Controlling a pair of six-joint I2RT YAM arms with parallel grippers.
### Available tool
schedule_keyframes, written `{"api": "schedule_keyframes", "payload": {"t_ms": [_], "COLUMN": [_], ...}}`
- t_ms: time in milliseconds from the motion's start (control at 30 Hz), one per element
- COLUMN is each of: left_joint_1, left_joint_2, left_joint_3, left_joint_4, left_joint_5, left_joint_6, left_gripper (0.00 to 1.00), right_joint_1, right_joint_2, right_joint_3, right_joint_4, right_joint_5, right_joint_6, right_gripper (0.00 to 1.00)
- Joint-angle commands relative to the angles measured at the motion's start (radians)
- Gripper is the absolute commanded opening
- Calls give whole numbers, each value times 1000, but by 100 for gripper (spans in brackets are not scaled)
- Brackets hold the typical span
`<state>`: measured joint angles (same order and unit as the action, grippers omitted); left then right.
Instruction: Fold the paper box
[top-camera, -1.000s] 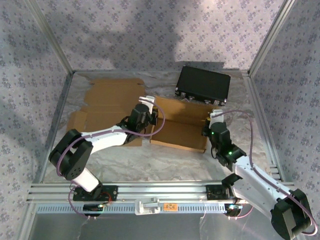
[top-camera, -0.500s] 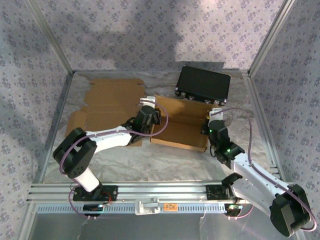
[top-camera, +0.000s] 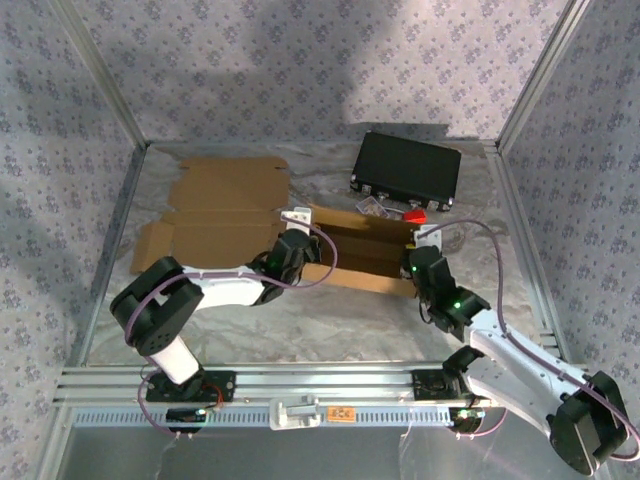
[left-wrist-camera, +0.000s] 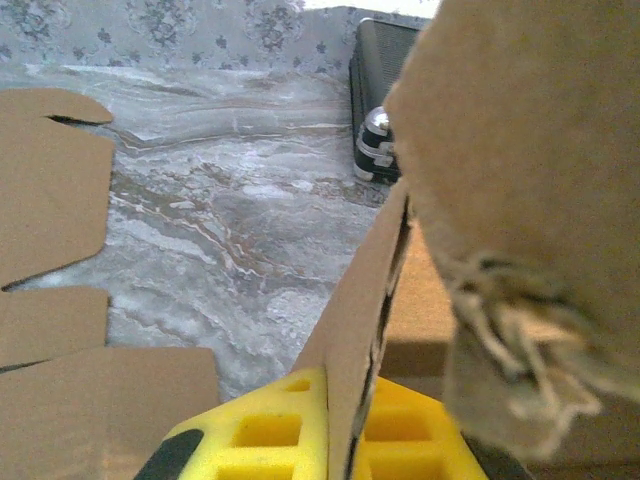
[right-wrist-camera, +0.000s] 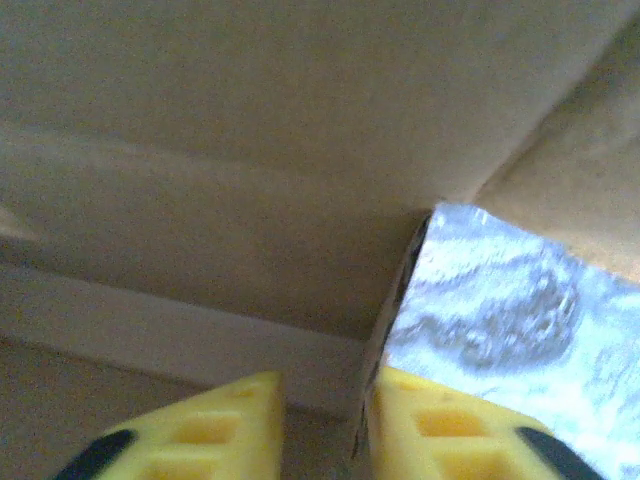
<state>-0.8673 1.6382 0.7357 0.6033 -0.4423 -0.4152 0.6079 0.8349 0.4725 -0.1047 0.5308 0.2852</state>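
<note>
Paper box (top-camera: 365, 272) now narrower; left pincer (left-wrist-camera: 345, 432) tight on its wall, right pincer (right-wrist-camera: 325, 420) ajar.

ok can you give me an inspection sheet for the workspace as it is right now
surface: silver marbled table covering, crinkled
job's things: brown cardboard box at centre, partly folded, walls raised
clutter: flat brown cardboard sheet at back left; black rectangular case at back right; small red object in front of the case
end effectors: left end effector shut on the box's left wall; right end effector open, one finger on either side of the box's right wall
cables: purple cables loop from both arms, no snag seen
surroundings: floral patterned walls; aluminium frame rail at near edge
</note>
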Motion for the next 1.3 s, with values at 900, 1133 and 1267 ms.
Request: {"api": "schedule_keyframes", "payload": {"t_ms": [900,1133,1267], "left_joint_1": [-25,-26,-25], "left_joint_2": [52,57,60], "left_joint_3": [-1,-5,0], "left_joint_4": [-103,-97,-96], "left_joint_5": [-11,-12,-11], "left_joint_6": [-1,0,3], "left_gripper": [4,4,4], "right_joint_1": [-3,-101,-115], "right_joint_2": [337,460,489], "right_joint_3": [890,893,896], "right_joint_4": [-902,-785,-766], "right_joint_5": [-228,-356,-361], "right_joint_6": [1555,1622,1623], "right_gripper": [59,59,47]}}
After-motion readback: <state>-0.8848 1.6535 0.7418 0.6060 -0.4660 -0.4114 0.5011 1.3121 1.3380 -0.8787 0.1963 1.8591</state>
